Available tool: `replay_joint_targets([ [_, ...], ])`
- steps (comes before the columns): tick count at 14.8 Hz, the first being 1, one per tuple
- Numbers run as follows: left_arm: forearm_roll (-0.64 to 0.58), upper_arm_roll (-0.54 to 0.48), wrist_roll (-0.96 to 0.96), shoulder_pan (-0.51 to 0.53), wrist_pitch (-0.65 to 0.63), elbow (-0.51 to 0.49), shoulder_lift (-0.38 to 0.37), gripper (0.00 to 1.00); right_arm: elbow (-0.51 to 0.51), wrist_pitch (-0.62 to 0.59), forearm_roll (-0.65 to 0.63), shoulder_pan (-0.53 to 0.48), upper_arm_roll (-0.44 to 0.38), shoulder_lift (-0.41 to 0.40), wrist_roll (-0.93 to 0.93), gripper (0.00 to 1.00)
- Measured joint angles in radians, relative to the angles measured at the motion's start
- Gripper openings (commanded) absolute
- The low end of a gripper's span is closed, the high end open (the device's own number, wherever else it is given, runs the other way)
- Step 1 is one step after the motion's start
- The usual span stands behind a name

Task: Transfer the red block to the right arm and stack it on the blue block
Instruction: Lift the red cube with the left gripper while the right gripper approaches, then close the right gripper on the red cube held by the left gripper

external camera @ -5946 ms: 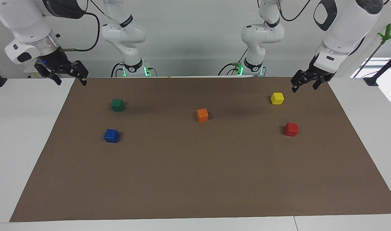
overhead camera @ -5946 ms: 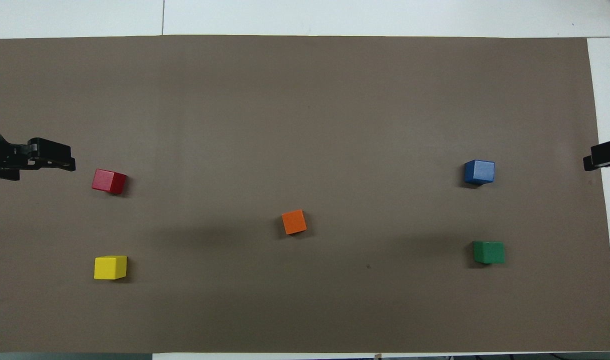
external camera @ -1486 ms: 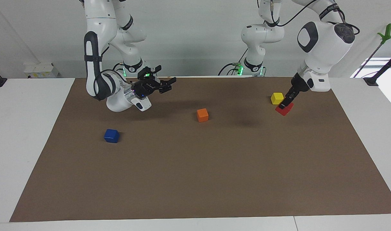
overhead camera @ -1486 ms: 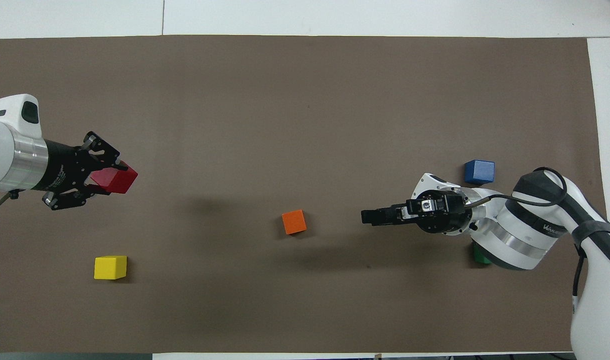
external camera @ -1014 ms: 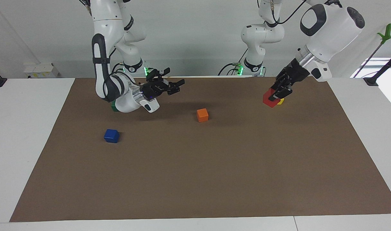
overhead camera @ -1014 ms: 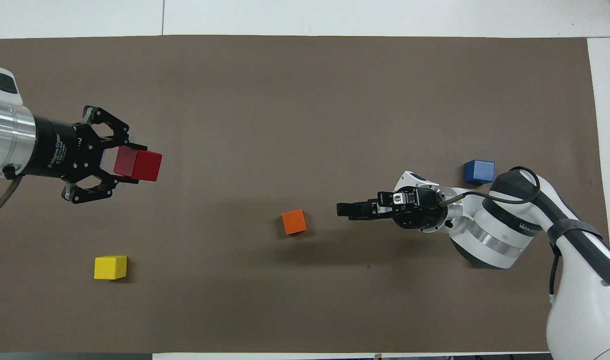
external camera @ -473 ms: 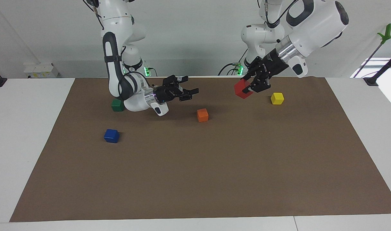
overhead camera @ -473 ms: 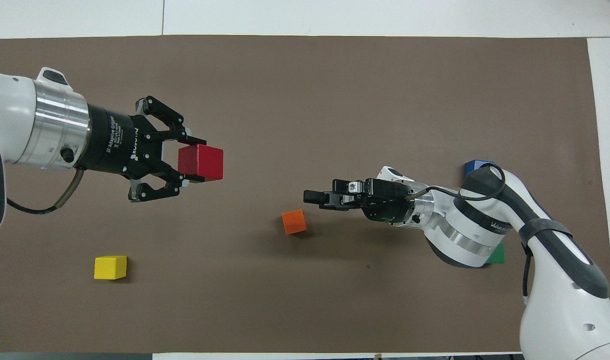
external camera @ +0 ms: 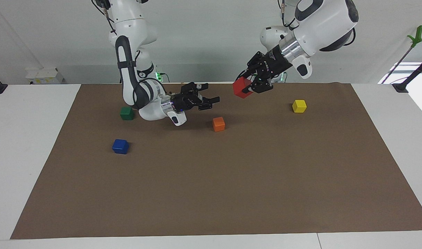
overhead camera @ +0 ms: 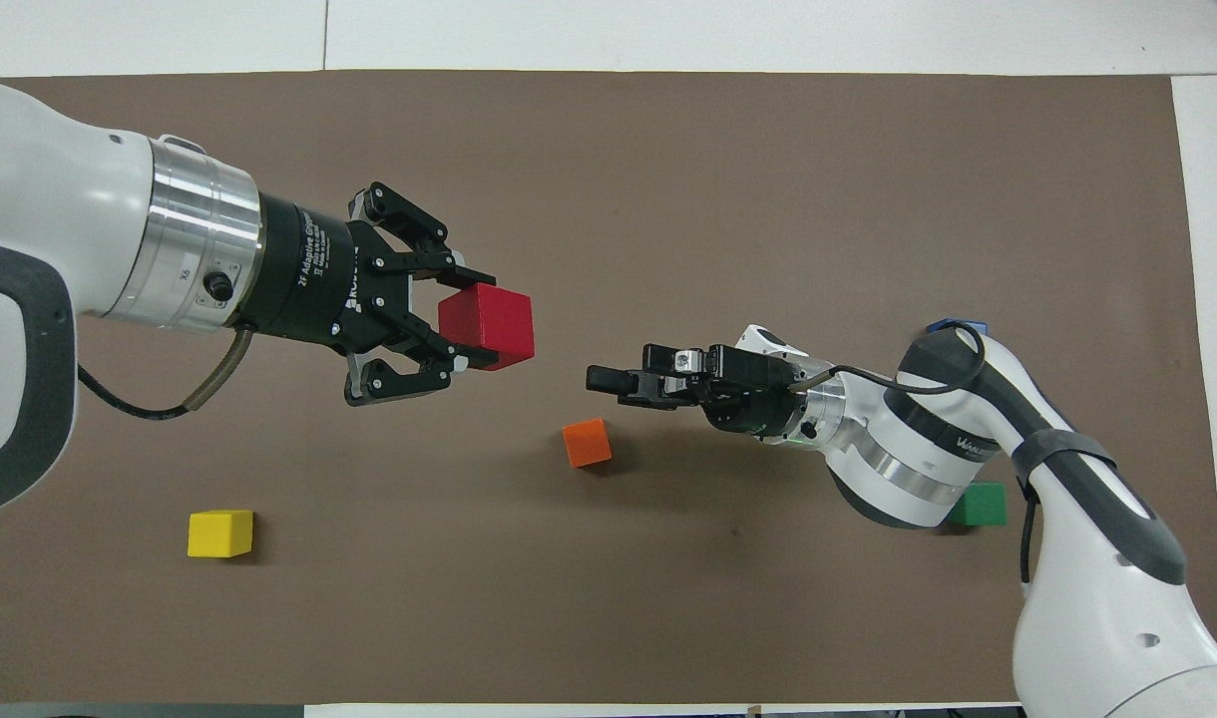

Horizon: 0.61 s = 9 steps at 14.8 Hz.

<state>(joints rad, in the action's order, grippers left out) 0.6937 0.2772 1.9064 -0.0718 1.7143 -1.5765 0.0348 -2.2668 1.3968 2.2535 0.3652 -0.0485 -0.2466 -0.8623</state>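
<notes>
My left gripper (external camera: 246, 88) is shut on the red block (external camera: 239, 87) and holds it in the air over the brown mat, toward the right gripper; both also show in the overhead view, the left gripper (overhead camera: 472, 321) and the red block (overhead camera: 489, 326). My right gripper (external camera: 212, 93) is open and empty, raised over the mat beside the orange block, pointing at the red block with a gap between them; it also shows in the overhead view (overhead camera: 601, 380). The blue block (external camera: 120, 146) sits on the mat toward the right arm's end; in the overhead view only its edge (overhead camera: 958, 325) shows past the right arm.
An orange block (external camera: 218, 123) sits mid-mat under the gap between the grippers. A green block (external camera: 127, 113) lies nearer to the robots than the blue block. A yellow block (external camera: 299, 105) lies toward the left arm's end. The brown mat (external camera: 211, 193) covers the table.
My left gripper has carried the red block up and toward the table's middle. My right gripper has reached a little closer to it, fingers still open.
</notes>
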Motion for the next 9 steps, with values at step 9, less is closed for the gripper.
replay_joint_targets([
  [9, 0.090, 0.019, 0.074, -0.001, -0.001, 0.026, 0.011, 0.00, 0.062, -0.001, 0.153, 0.058, 0.014, -0.010, 0.059, 1.00],
])
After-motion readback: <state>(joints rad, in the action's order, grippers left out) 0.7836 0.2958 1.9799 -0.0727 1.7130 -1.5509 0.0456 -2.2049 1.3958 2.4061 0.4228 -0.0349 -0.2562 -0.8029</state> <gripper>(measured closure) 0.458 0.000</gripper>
